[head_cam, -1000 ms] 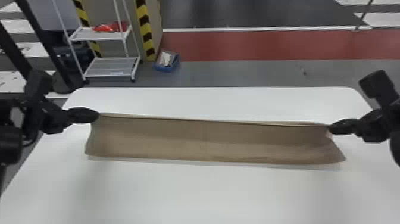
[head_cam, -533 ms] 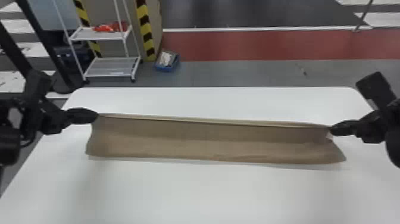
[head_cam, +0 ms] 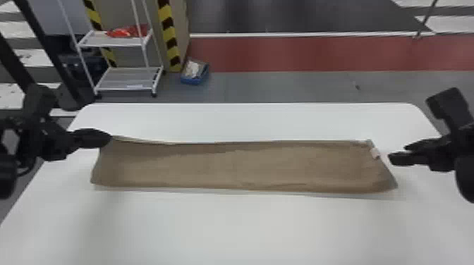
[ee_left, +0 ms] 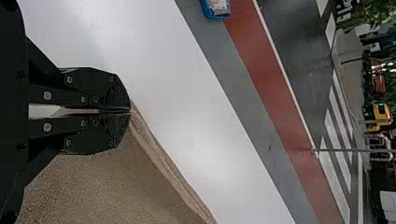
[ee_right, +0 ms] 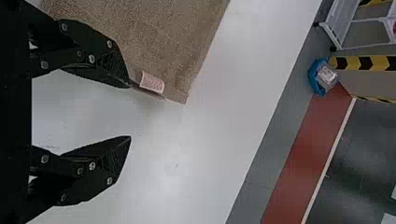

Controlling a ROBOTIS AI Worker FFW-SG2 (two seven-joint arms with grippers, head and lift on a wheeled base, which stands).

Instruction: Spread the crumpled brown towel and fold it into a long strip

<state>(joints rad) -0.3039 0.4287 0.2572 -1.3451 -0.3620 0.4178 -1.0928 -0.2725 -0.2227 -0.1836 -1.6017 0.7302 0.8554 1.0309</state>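
released from the right gripper (head_cam: 397, 152), the towel's (head_cam: 232, 165) upper right corner has settled a little inward, while the left gripper (head_cam: 110, 138) keeps its hold on the upper left one. from where i'm standing, the towel makes a long, low band across the middle of the frame, over the white table (head_cam: 229, 225), running from centre left nearly to the right edge. those right fingers are spread wide, one of them right by the small pale label (head_cam: 375, 153) at the towel's end; the left ones are pressed together on the cloth. i'd say the spreading is done and the folding is well along, perhaps near its end. next, i think, the left fingers should part and set their corner down gently, since a tug would skew the long upper edge; then the right end may want a straightening, as it slants out towards the lower right. the pinched corner itself is hidden between the fingertips, and i can't count the layers beneath the top one. whether that right finger brushes the towel or only hangs beside it, i can't tell either. both arms are cut off at the sides of the frame.
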